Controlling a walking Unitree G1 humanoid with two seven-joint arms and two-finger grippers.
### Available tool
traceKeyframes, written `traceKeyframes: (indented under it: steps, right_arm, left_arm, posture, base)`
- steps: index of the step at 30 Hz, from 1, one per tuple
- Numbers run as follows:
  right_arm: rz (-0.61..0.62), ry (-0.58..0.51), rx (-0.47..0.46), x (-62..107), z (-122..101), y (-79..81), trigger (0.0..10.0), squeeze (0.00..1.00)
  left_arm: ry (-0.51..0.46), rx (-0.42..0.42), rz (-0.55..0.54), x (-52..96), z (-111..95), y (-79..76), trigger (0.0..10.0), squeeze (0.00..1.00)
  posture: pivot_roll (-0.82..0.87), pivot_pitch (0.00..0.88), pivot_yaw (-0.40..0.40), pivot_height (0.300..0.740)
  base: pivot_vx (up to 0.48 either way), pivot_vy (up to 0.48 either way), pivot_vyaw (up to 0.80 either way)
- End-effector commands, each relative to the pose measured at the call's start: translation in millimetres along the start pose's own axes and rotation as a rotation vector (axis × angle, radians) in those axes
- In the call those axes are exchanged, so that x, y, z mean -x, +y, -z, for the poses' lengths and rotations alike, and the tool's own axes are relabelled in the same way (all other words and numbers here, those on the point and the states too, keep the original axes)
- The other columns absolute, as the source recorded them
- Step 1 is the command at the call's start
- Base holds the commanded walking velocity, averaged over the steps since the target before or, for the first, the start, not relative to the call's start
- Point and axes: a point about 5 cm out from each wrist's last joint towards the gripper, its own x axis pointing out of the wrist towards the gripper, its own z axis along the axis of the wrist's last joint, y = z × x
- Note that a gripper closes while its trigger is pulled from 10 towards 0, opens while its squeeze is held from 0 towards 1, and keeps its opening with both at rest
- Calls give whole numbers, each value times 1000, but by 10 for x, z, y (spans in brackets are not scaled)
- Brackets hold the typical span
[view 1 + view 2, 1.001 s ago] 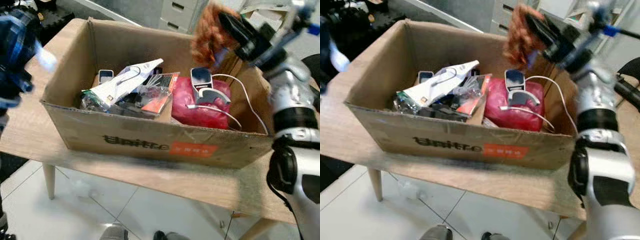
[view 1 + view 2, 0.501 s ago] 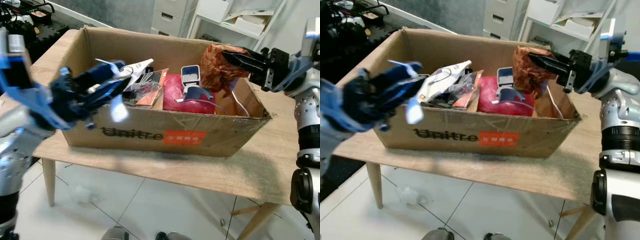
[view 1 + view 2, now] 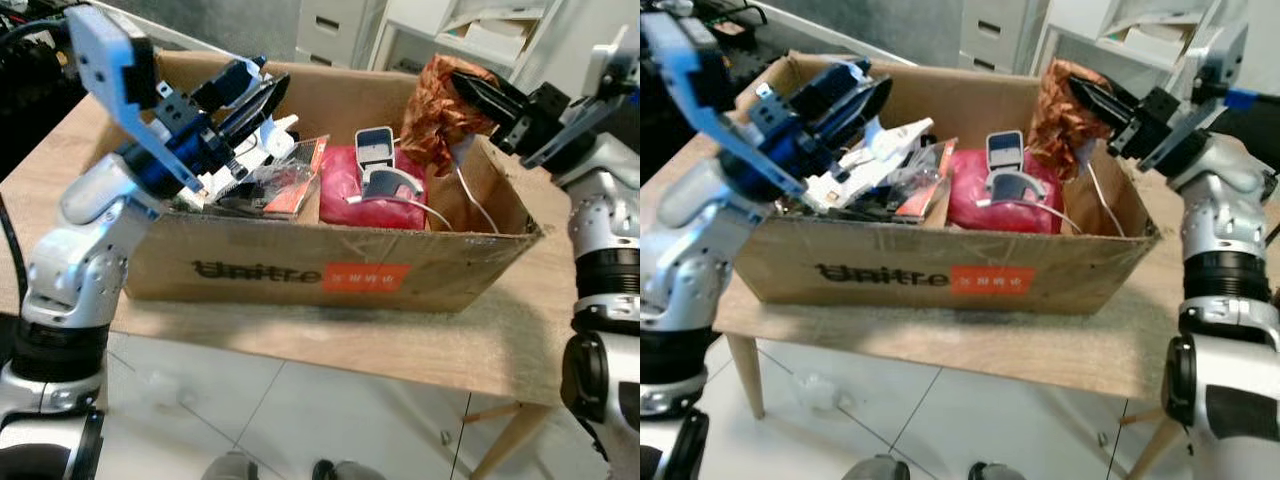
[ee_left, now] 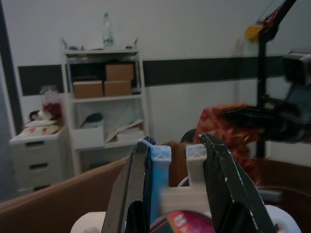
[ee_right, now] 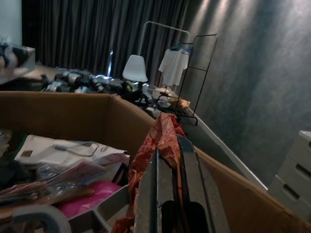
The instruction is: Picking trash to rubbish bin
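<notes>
Wooden table point(image 3: 505, 335) carries 1 cardboard box point(image 3: 300, 270).

Right tool point(image 3: 1092, 95) pinches orange wrapper point(image 3: 1060, 112) above box point(image 3: 940, 270).

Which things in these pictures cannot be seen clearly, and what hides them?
- Items under the white packet at the left of the cardboard box: the left gripper and its arm cover them in both eye views.
- Lower part of the orange crumpled wrapper, held by the right gripper: cut off in the right wrist view.
- Box bottom: hidden by the front wall and trash.
- Small print beside the box's logo: too small.
</notes>
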Motion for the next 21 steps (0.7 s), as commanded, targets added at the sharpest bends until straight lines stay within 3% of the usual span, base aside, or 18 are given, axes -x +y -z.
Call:
traceKeyframes:
  steps: [1, 3, 9, 16, 17, 18, 19, 21]
  right_arm:
    - [21, -12, 4, 17, -34, -31, 10000, 12]
    - [26, -22, -23, -5, -8, -3, 10000, 1000]
    - [22, -16, -28, -11, -2, 39, 10000, 1000]
    - [42, -112, -22, -11, -172, 77, 10000, 1000]
    - [46, -125, -20, -12, -196, 81, 10000, 231]
    - [46, -125, -20, -12, -196, 81, 10000, 231]
    - [52, -136, -16, -13, -213, 83, 10000, 0]
    - [63, -145, -19, -16, -221, 78, 10000, 0]
  left_arm:
    - [0, -10, 23, -54, 23, -52, 10000, 0]
    - [70, -55, 55, -122, 177, -116, 10000, 0]
    - [127, -115, 93, -187, 322, -199, 10000, 0]
    - [125, -150, 109, -222, 325, -210, 10000, 0]
    - [132, -171, 116, -228, 328, -210, 10000, 0]
    - [132, -171, 116, -228, 328, -210, 10000, 0]
    - [139, -187, 121, -229, 331, -211, 10000, 0]
    - [146, -203, 123, -232, 336, -211, 10000, 0]
  posture:
    - [131, 82, -46, 740]
    - [114, 75, -34, 740]
    - [105, 74, -28, 740]
    - [100, 81, -21, 740]
    - [102, 80, -21, 740]
    - [102, 80, -21, 740]
    - [102, 80, -21, 740]
    - [104, 79, -24, 740]
  base:
    - [0, 0, 0]
    - [0, 0, 0]
    - [0, 0, 0]
    - [0, 0, 0]
    - [0, 0, 0]
    - [0, 0, 0]
    - [0, 0, 0]
    - [0, 0, 0]
